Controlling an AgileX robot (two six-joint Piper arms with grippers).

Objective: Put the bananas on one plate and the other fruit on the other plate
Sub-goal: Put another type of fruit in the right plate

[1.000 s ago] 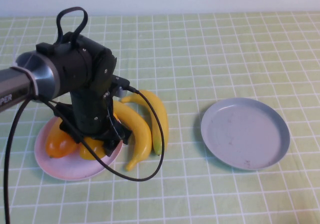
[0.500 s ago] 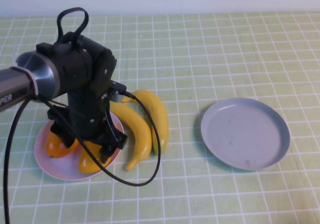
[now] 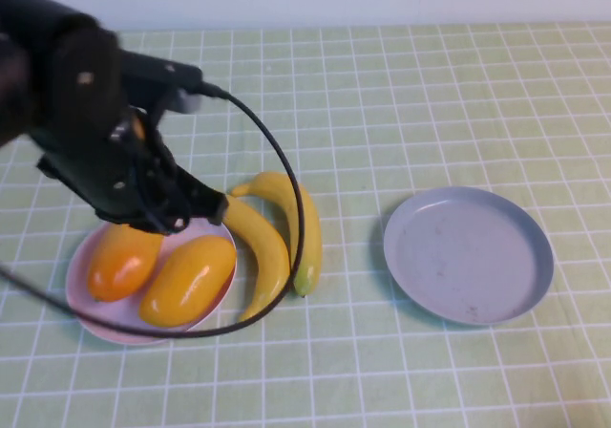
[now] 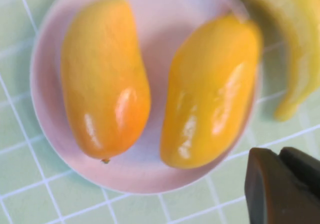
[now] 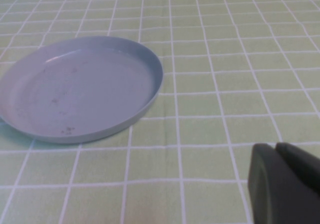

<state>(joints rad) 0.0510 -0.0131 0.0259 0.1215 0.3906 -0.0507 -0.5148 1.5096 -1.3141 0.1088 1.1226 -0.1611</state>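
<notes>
Two plump orange-yellow fruits point(image 3: 122, 261) point(image 3: 188, 280) lie side by side on the pale pink plate point(image 3: 95, 325); the left wrist view shows both point(image 4: 102, 79) point(image 4: 212, 91) on that plate point(image 4: 160, 29). Two bananas point(image 3: 263, 251) point(image 3: 301, 227) lie on the cloth just right of it, the nearer one against its rim. The grey-blue plate point(image 3: 468, 254) point(image 5: 80, 89) holds nothing. My left gripper point(image 4: 280, 154) hangs shut and empty above the pink plate. My right gripper point(image 5: 276, 149), shut and empty, sits low over the cloth, with the grey-blue plate ahead of it.
A green checked cloth point(image 3: 401, 94) covers the whole table. The left arm's black cable point(image 3: 286, 189) loops over the bananas. A white wall runs along the far edge.
The left gripper rose up and away from the second fruit on the pink plate and shut. Both fruits now lie uncovered.
</notes>
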